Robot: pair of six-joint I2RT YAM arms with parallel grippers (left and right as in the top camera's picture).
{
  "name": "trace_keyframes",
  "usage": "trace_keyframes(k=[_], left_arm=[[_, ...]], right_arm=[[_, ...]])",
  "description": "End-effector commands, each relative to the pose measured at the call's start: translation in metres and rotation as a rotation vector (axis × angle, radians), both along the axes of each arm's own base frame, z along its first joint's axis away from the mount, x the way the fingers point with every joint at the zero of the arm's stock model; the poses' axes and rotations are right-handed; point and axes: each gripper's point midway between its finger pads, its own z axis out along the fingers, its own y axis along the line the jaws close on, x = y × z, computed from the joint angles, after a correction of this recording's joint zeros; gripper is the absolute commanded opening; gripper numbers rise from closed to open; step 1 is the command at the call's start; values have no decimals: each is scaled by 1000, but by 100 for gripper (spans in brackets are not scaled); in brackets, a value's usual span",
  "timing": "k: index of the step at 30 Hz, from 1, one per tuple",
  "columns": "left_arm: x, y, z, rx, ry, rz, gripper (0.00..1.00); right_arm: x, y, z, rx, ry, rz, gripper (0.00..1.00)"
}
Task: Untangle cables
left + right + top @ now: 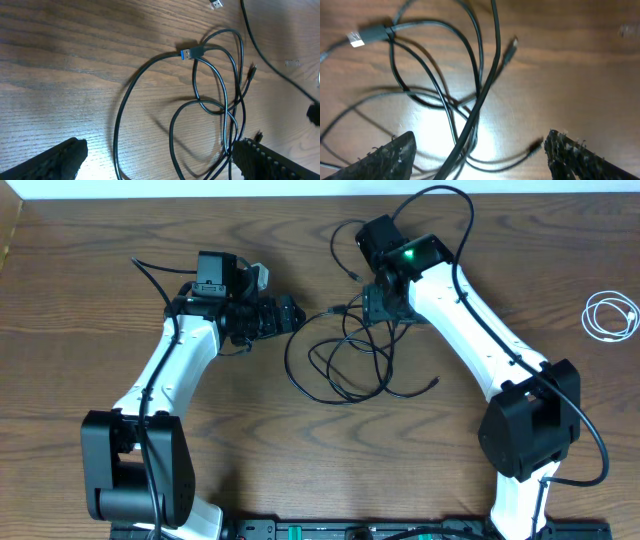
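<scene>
The black cables (345, 365) lie in a loose tangle of loops on the wooden table, between the two arms. My left gripper (292, 315) hovers at the tangle's upper left. In the left wrist view it (160, 147) is open, and cable loops (210, 105) with a blue-tipped plug (191, 52) lie beyond and between its fingers (60, 160). My right gripper (378, 305) sits over the tangle's top edge. In the right wrist view it (481, 137) is open, with several strands (470, 120) crossing on the table between its fingers (577, 155). Neither gripper holds a cable. A white cord (611, 315) lies coiled far right.
A small metal plug end (216, 4) lies at the top of the left wrist view. The arms' own thicker black wires (440, 210) arch over the back of the table. Both arm bases (135, 470) stand near the front edge.
</scene>
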Motion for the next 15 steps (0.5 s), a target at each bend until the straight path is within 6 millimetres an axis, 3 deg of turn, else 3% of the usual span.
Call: trace_keyframes(k=[1,5,8,12,15], left_arm=[[-1,2,3,13,-18,-7,98],[0,2,3,14,-18,-7,98],[-1,2,3,14,-17,-7,98],[-1,2,3,14,-17,-7,98],[-1,2,3,14,-17,-7,98]], right_arm=[[-6,0,-1,5,32,-23,79],[-17,-6,-8,-19,78,-27,82],[-22,-13,-17,-45,96,-58,99],[-26,-34,-34,-117,90,-161,99],[-32,-31,-53,-79,114,-195,99]])
